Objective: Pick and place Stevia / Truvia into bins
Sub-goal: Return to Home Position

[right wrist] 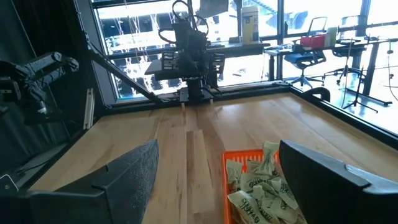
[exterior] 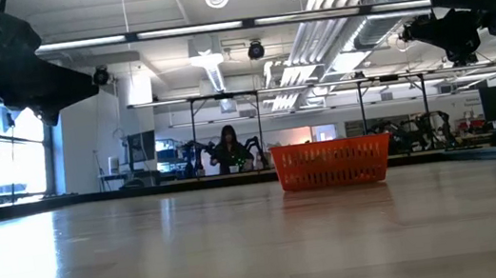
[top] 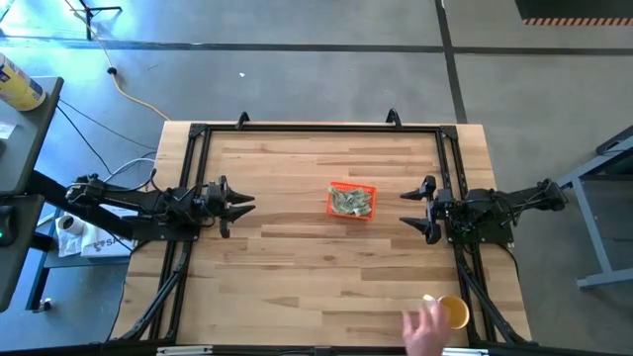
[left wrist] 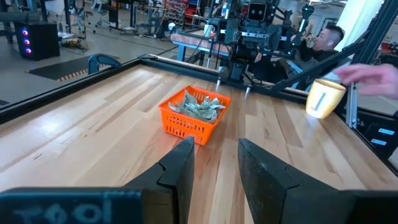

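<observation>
The orange-red bin (top: 352,201) stands on the table's middle, a little right of centre, also in the low view (exterior: 332,163). Pale green and white Stevia sachets (left wrist: 199,106) lie heaped inside it (right wrist: 261,186). My left gripper (top: 240,205) hovers above the table at the left side, open, fingers pointing toward the bin (left wrist: 190,114). My right gripper (top: 413,209) hovers at the right side, open wide, fingers pointing toward the bin (right wrist: 249,180). Neither touches anything.
A person's hand (top: 425,326) holds a round yellow cup (top: 452,311) at the table's near right corner, also in the left wrist view (left wrist: 323,98). A black frame (top: 316,128) runs along the far edge and sides. Bare wood lies around the bin.
</observation>
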`<state>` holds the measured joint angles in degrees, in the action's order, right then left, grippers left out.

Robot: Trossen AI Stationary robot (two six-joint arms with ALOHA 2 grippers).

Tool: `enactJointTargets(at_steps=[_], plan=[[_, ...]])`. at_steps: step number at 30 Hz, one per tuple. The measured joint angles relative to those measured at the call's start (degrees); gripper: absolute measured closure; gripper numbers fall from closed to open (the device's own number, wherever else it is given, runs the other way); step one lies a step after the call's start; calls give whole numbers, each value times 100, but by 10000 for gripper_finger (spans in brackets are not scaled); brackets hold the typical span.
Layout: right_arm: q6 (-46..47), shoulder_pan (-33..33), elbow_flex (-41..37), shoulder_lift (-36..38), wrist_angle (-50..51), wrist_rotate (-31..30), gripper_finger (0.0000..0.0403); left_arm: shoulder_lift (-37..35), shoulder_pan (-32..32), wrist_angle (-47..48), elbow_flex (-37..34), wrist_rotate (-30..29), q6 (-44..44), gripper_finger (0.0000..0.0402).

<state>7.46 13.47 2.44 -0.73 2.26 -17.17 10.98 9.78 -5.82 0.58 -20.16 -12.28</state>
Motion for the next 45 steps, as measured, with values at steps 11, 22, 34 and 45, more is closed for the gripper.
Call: enactJointTargets(at_steps=[11, 22, 34, 45], plan=[[308, 2, 0, 0, -6, -362, 80, 0, 0, 0, 0, 0, -1, 243], [861, 2, 4, 0, -2, -502, 80, 0, 0, -2, 0, 0, -1, 243], [861, 2, 4, 0, 2, -396, 80, 0, 0, -2, 0, -1, -1, 243], [861, 2, 7, 0, 0, -392, 80, 0, 0, -2, 0, 0, -1, 243]])
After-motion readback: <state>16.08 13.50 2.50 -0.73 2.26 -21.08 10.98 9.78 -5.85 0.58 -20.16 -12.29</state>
